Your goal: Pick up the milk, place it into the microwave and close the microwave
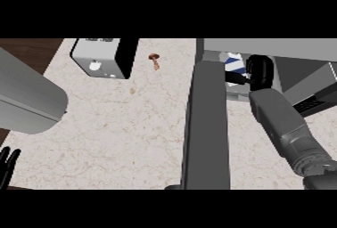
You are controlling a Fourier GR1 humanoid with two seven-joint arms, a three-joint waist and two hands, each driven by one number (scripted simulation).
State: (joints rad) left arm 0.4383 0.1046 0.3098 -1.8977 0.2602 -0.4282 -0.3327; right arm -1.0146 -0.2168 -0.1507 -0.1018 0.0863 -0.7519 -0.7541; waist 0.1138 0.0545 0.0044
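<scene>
While inside grey box microwave (pixel 289 49): blue-white striped milk carton (pixel 233 63), clasped by black right hand (pixel 259 71); release, then shut dark door (pixel 207 124).

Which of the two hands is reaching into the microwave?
The robot's right hand, black, at the view's right, reaches into the grey microwave beside the blue-and-white milk carton. The left hand rests at the lower left edge.

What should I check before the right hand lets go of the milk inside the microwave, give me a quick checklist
1. Blue and white milk carton inside the grey microwave: ok.
2. Black right hand at the carton: ok.
3. Carton resting on the microwave floor: cannot tell.
4. Dark grey microwave door open: ok.
5. Black left hand resting at the lower left edge, away from the door: ok.
6. Small brown mushroom outside the door's swing: cannot tell.
</scene>
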